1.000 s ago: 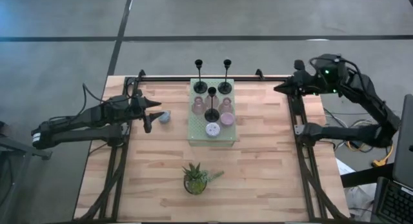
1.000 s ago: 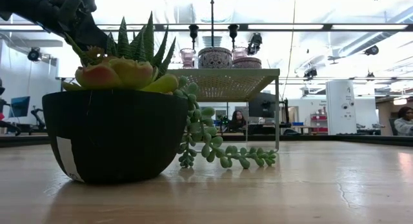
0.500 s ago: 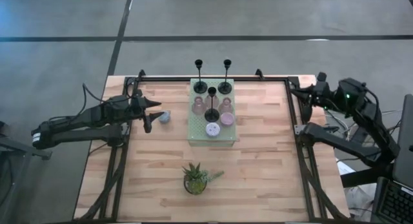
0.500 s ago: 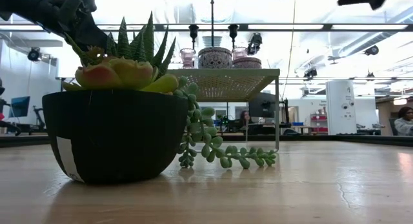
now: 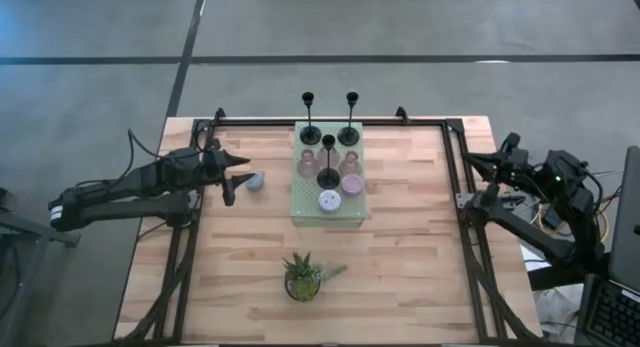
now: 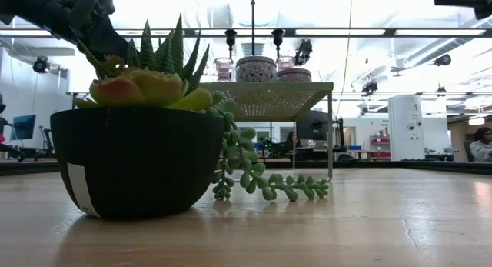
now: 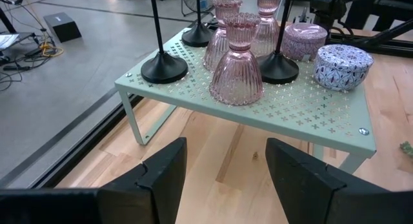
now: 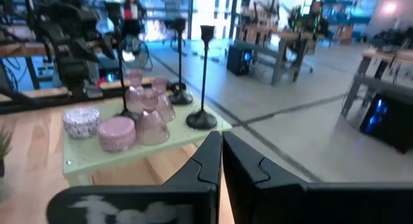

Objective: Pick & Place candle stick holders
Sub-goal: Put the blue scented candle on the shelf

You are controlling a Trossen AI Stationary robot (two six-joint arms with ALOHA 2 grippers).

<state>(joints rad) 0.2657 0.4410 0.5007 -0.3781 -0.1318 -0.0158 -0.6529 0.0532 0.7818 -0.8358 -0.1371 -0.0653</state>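
Three black candle stick holders (image 5: pixel 328 159) stand by their disc bases on a pale green perforated shelf (image 5: pixel 300 209), together with three pink glass holders (image 7: pixel 236 69), a pink round cup (image 7: pixel 304 40) and a patterned lilac one (image 7: pixel 343 66). My left gripper (image 7: pixel 226 153) hovers open at the table's left, level with the shelf, with nothing between its fingers. A small pale blue thing (image 5: pixel 256 180) lies just past its fingertips; whether they touch I cannot tell. My right gripper (image 8: pixel 221 143) is shut and empty over the table's right edge (image 5: pixel 480 163).
A green potted plant (image 5: pixel 303 277) in a black pot (image 6: pixel 138 159) stands near the front edge, before the shelf. Black frame rails (image 5: pixel 465 202) run along the table's sides. Bare wood lies to either side of the shelf.
My right gripper has drawn back from the far right corner toward the table's right edge, sinking and swinging nearer the front, shut all the while. The left arm and the things on the shelf have kept still.
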